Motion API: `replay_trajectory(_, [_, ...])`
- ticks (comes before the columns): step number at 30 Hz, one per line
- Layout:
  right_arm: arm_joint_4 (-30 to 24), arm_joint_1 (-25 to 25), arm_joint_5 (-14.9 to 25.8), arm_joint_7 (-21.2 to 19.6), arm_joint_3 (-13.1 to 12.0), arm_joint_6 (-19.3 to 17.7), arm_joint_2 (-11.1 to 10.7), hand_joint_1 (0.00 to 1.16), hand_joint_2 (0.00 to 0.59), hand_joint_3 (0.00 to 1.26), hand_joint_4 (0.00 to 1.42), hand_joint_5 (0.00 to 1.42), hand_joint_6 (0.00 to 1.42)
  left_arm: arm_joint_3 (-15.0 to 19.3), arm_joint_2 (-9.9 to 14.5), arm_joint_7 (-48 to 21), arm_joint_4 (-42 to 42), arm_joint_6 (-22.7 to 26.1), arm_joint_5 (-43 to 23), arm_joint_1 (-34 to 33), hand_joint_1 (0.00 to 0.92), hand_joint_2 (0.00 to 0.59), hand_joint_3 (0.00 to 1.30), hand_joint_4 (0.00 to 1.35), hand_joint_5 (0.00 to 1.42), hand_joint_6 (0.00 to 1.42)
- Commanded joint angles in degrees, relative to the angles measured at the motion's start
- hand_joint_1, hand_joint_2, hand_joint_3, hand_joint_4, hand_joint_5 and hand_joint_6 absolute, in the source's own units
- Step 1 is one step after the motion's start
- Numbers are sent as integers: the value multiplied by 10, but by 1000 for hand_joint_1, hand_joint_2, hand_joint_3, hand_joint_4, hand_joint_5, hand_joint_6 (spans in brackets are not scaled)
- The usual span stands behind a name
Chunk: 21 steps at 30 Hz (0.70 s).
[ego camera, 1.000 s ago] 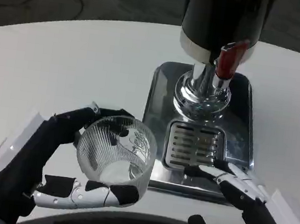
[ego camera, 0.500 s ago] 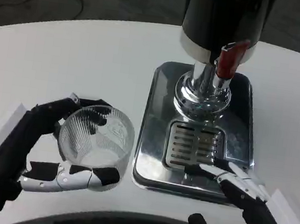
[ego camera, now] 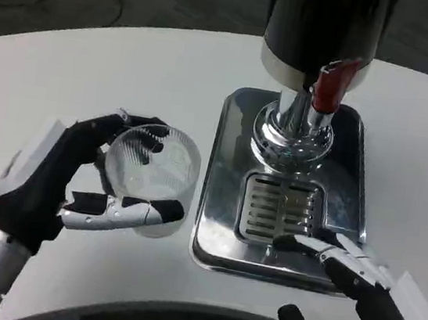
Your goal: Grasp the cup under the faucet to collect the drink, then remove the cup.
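A clear ribbed glass cup (ego camera: 151,174) is held over the white table just left of the steel drip tray (ego camera: 227,170). My left hand (ego camera: 69,180) grips it, with fingers wrapped round its near and far sides. The dispenser (ego camera: 319,32) has a dark body, a chrome column and a red tap handle (ego camera: 327,88) above the slotted grate (ego camera: 281,210). My right hand (ego camera: 356,277) lies at the tray's near right corner, fingers spread and holding nothing.
The round white table (ego camera: 130,78) extends left and behind the cup. Dark floor with a cable lies beyond the table's far edge. The table's front edge curves close to my arms.
My left hand has carried the cup left and away from the tray's front corner, and still holds it upright beside the tray's left edge. The right hand has barely moved.
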Motion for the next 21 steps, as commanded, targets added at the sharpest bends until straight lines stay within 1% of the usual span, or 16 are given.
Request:
replay_trajectory(1, [-11,9,5,-5,-7,-5,0,573,477,267,207,84,1,-23,-9,20,48,-12,10,-51,800,56,728,838,1005,993])
replay_trajectory(7, [-15,25,10,-8,-18,-11,1,573,477,267,207,84,1,-58,-20,39,106,-9,39,-113,799,56,728,838,1005,993])
replay_trajectory(21, [-12,37,18,-13,-27,-23,2,573,477,267,207,84,1,-111,-50,69,206,0,72,-201,787,52,724,838,1006,993])
